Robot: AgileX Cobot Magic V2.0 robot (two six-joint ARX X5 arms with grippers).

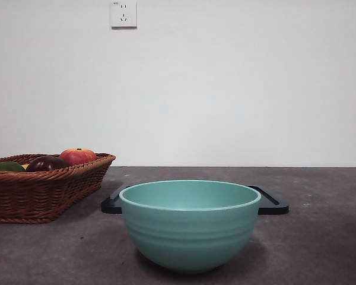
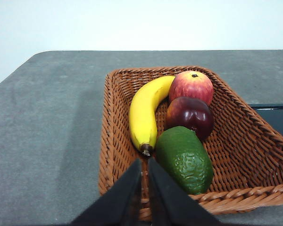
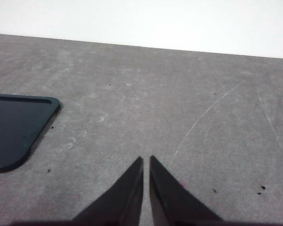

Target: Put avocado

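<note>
The avocado [image 2: 185,159] is a dull green rounded fruit lying in a brown wicker basket [image 2: 114,141], at the end nearest my left gripper. In the front view only its top [image 1: 6,167] shows over the basket's rim [image 1: 53,174] at the far left. My left gripper [image 2: 144,162] is shut and empty, above the basket's near rim, just beside the avocado and apart from it. My right gripper [image 3: 146,160] is shut and empty over bare grey table. Neither arm shows in the front view.
A banana [image 2: 145,113], a dark purple fruit [image 2: 191,116] and a red-orange apple [image 2: 191,86] share the basket. A teal bowl [image 1: 190,223] stands front and centre, with a black tray [image 1: 273,202] behind it. The tray's corner shows in the right wrist view [image 3: 14,134].
</note>
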